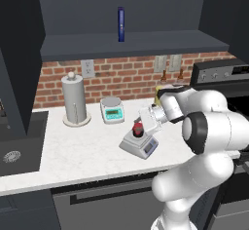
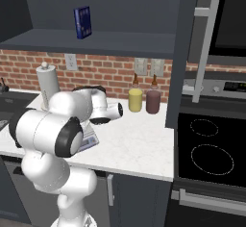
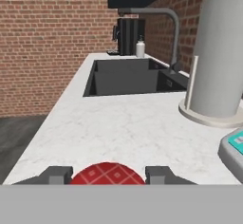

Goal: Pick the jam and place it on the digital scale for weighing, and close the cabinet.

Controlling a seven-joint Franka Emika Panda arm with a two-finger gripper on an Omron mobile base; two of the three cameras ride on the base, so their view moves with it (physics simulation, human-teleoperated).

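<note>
The jam (image 1: 138, 128) is seen standing on the digital scale (image 1: 140, 144) near the counter's (image 1: 73, 148) front edge, its red lid clenched between the fingers (image 3: 56, 175), so the placing appears nearly done, only release being left. The cabinet (image 2: 190, 43) door is seen open; closing is judged outstanding.

counter (image 1: 73, 148) | digital scale (image 1: 141, 146), white scale (image 1: 112, 110), towel holder (image 1: 75, 100)
</note>
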